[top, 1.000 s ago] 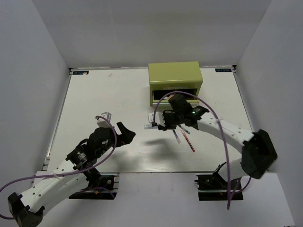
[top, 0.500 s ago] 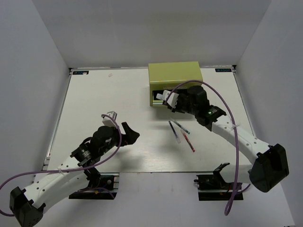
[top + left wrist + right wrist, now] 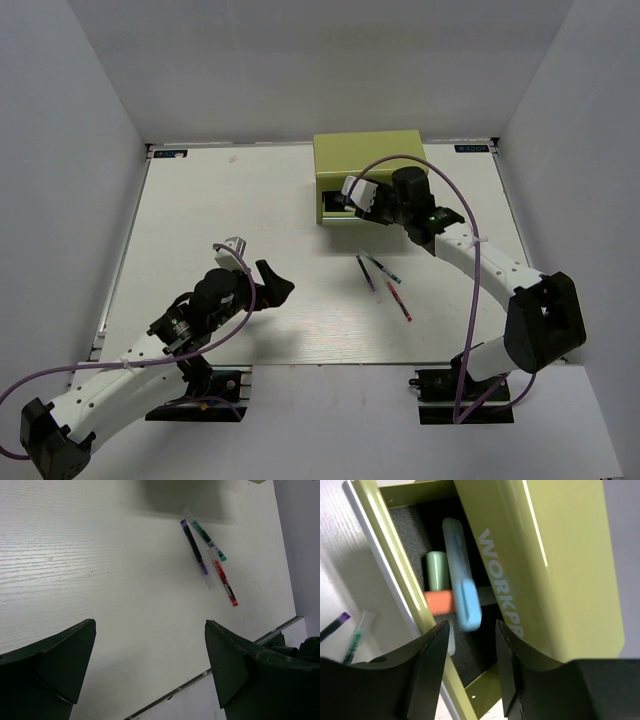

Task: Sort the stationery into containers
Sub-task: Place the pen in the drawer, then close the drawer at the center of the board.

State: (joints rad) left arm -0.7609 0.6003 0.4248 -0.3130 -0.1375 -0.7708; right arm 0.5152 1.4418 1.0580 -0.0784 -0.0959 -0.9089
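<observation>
The olive-green chest stands at the back of the table with one drawer pulled out. My right gripper hovers open over that drawer. The light blue stick is blurred just past its fingertips, free of them, over the drawer's dark lining. A mint green stick and an orange stick lie inside. Three pens lie on the table: dark purple, green-tipped and red. My left gripper hangs open above bare table, left of the pens.
White walls enclose the table on three sides. The table's near edge runs close in front of the red pen. The right arm's purple cable loops over the right side of the table.
My right gripper carried the light blue stick from above the pens back to the open drawer, and its jaws have spread, letting the stick go. The left arm shifted slightly.
</observation>
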